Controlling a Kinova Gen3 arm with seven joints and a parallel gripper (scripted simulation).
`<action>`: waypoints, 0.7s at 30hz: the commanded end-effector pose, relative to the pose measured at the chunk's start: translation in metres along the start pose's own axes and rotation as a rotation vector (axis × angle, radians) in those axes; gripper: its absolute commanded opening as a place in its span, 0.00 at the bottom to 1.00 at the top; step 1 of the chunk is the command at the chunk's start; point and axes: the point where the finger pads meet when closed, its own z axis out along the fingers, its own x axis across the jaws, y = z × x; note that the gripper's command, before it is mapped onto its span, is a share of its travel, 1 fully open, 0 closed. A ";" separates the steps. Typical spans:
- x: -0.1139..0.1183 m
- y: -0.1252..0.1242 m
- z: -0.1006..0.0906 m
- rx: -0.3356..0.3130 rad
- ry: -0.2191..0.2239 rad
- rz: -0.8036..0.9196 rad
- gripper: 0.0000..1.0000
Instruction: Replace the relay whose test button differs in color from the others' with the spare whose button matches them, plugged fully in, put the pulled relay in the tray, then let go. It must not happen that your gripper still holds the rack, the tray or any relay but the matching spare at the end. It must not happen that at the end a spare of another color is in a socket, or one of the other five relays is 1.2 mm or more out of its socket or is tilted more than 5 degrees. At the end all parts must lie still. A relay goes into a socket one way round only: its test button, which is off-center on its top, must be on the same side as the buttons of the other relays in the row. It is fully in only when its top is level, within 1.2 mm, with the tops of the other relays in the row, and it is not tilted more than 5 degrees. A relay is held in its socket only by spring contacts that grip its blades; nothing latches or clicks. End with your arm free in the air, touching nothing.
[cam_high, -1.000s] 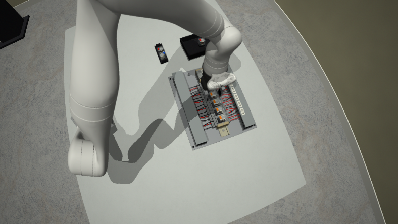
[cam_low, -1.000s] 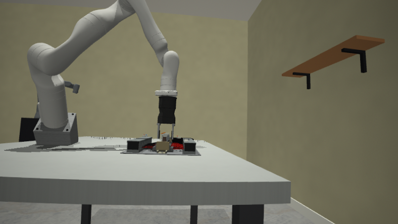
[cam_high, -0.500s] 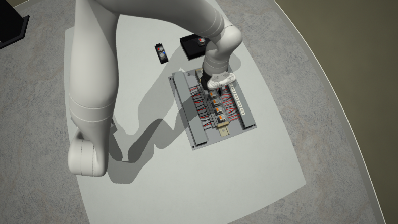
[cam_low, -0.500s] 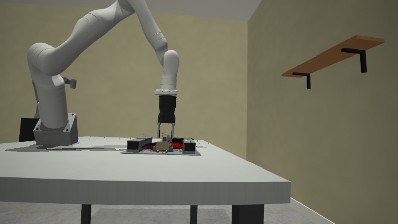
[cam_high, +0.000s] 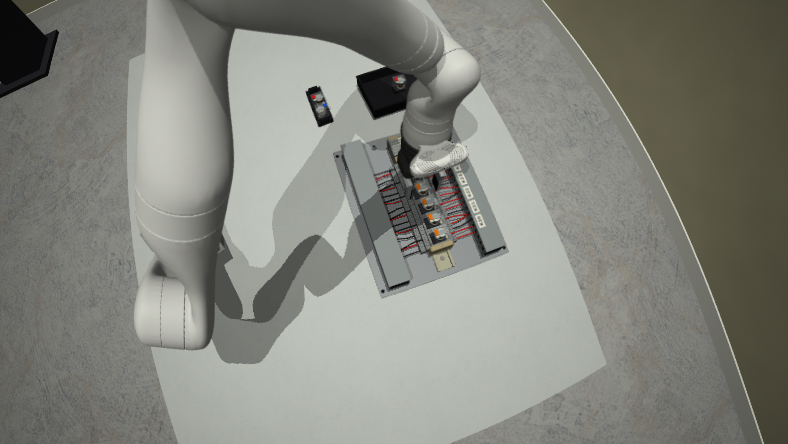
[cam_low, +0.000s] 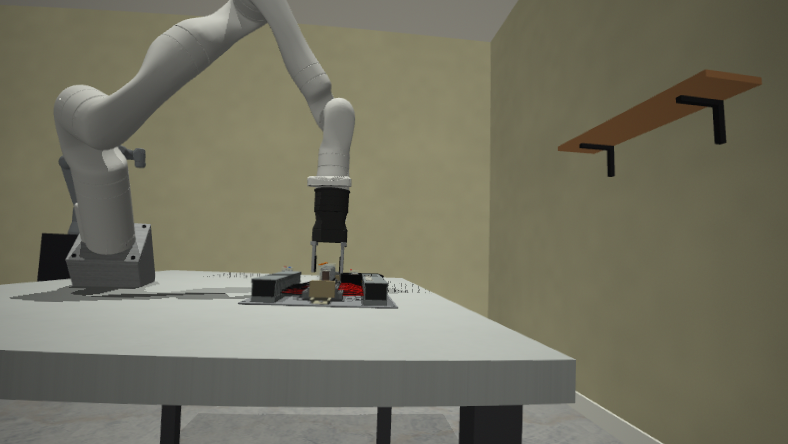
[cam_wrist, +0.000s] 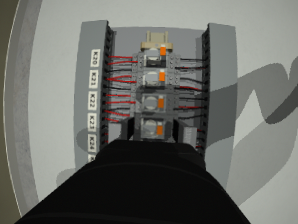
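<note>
A grey panel (cam_high: 420, 279) (cam_low: 388, 303) carries a row of relays, and all the ones I see have orange test buttons. My gripper (cam_high: 420, 182) (cam_low: 328, 263) (cam_wrist: 153, 126) is open, pointing straight down over the row's far half. Its fingers stand on either side of the fourth relay (cam_high: 419, 189) (cam_low: 328, 271) (cam_wrist: 151, 127) from the near end without closing on it. Three more relays (cam_high: 433, 220) (cam_wrist: 154, 102) follow toward the panel's near end. The black tray (cam_high: 374, 98) behind the panel holds one relay (cam_high: 398, 82) whose button looks red.
A small black holder (cam_high: 319, 106) left of the tray carries relays with red and blue marks. Grey wire ducts (cam_high: 380, 220) (cam_wrist: 92, 75) and red and black wires flank the row. A tan clip (cam_high: 442, 259) ends the rail. The arm's base (cam_low: 110, 264) stands to the left.
</note>
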 end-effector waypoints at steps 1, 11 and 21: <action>-0.001 0.001 -0.002 -0.002 -0.002 -0.001 1.00; -0.001 0.001 -0.003 -0.002 -0.002 -0.001 1.00; -0.001 0.001 -0.006 -0.002 -0.003 -0.001 1.00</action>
